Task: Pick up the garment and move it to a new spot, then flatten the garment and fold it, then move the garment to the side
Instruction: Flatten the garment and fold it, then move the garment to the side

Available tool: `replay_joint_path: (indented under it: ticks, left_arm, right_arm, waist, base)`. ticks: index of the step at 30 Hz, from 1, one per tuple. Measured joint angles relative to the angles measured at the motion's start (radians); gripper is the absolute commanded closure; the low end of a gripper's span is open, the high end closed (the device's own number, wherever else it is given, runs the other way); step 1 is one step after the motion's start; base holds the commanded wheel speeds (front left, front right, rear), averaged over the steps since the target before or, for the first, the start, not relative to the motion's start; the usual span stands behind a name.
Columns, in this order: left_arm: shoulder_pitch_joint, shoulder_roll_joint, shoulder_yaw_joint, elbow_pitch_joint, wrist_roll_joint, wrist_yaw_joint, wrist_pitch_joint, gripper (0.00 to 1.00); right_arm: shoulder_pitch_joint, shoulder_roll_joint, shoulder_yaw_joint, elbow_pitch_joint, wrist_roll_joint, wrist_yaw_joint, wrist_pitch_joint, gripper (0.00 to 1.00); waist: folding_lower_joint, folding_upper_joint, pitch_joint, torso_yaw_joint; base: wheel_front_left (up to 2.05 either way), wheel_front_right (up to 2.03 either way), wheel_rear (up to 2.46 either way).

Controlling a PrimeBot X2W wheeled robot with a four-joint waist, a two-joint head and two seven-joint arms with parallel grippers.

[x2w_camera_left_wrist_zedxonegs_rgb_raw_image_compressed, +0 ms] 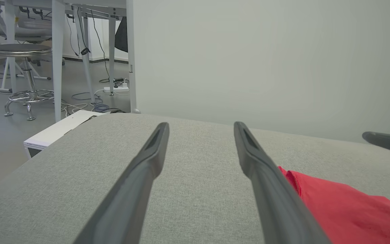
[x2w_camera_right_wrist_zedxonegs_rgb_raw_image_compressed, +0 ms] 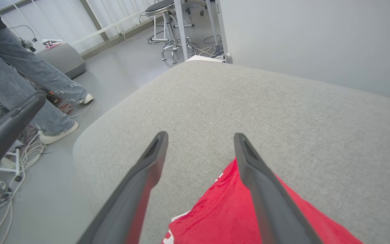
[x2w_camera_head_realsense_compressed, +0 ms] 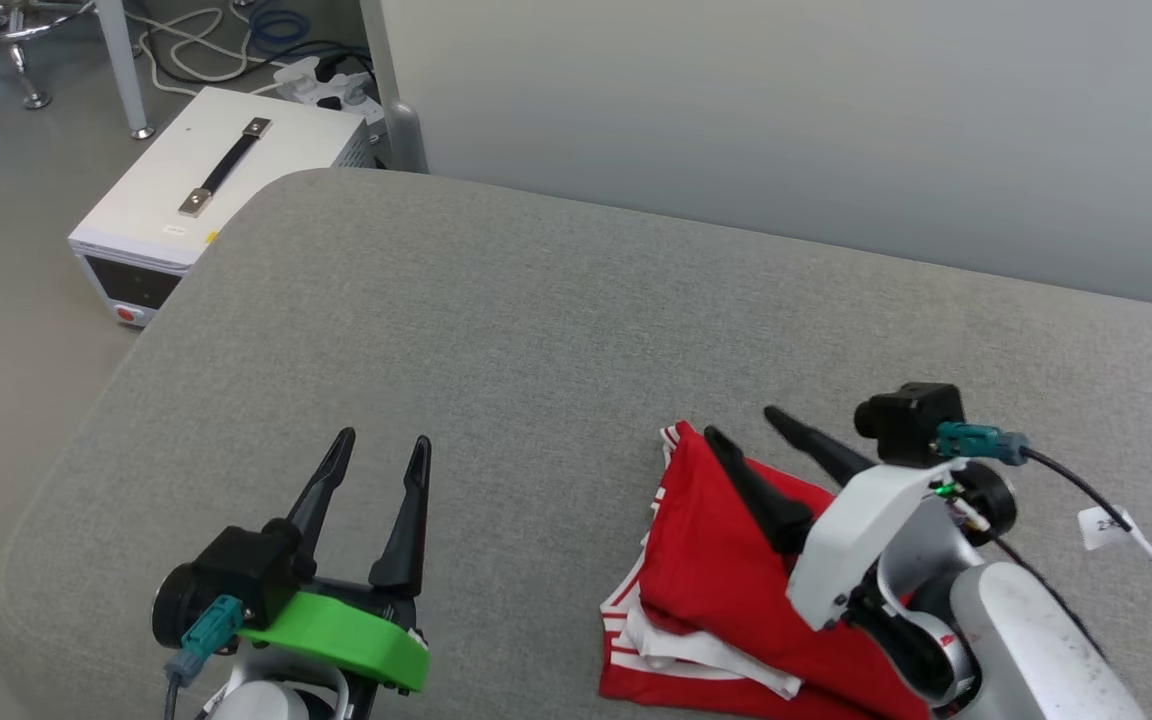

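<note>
Lying folded directly beneath the right fingers (x2w_camera_head_realsense_compressed: 751,490), which are spread wide and empty, the garment (x2w_camera_head_realsense_compressed: 706,590) sits well aside from the left fingers (x2w_camera_head_realsense_compressed: 408,515), equally wide.

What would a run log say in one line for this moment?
garment: folded, on grey cushion | left hand: open, empty | right hand: open, over garment

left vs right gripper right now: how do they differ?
The left gripper is green at its base; the right gripper is white there. The left gripper hangs over bare grey cushion; the right gripper is over the red garment. Both are open and hold nothing.
</note>
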Motion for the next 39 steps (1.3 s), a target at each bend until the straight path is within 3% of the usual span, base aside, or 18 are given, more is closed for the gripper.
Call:
replay_joint_path:
  ticks: [7,11,17,22,33,39]
  left_arm:
    - [-0.002,-0.013,-0.010,-0.029,-0.075,0.000,0.000,0.00]
    - [-0.007,-0.012,-0.005,-0.036,-0.077,0.000,0.000,0.00]
    - [-0.011,-0.009,0.006,-0.041,-0.064,0.000,0.000,0.00]
    - [-0.010,-0.007,0.011,-0.042,-0.055,0.000,0.000,0.00]
    - [0.005,-0.010,-0.003,-0.024,-0.024,0.000,0.000,0.00]
    - [0.005,-0.016,-0.008,-0.013,-0.025,0.000,0.000,0.00]
  right_arm:
    - [-0.010,-0.128,-0.089,-0.099,-0.186,0.000,-0.117,0.00]
    - [0.039,-0.157,-0.180,-0.152,-0.252,0.000,-0.198,0.00]
    - [0.150,-0.142,-0.343,-0.202,-0.302,0.000,-0.306,0.00]
    - [0.235,-0.079,-0.413,-0.247,-0.314,0.000,-0.365,0.00]
    - [0.327,0.014,-0.438,-0.214,-0.332,0.000,-0.435,0.00]
    - [0.331,0.011,-0.436,-0.164,-0.337,0.000,-0.453,0.00]
  waist:
    - [0.0000,0.0000,0.007,-0.061]
    - [0.0000,0.0000,0.015,-0.097]
    - [0.0000,0.0000,0.032,-0.149]
    - [0.0000,0.0000,0.046,-0.189]
    - [0.0000,0.0000,0.059,-0.208]
    - [0.0000,0.0000,0.059,-0.199]
  base:
    - [0.00,0.00,0.00]
    - [0.00,0.00,0.00]
    - [0.00,0.00,0.00]
    - [0.00,0.00,0.00]
    - [0.00,0.00,0.00]
    - [0.00,0.00,0.00]
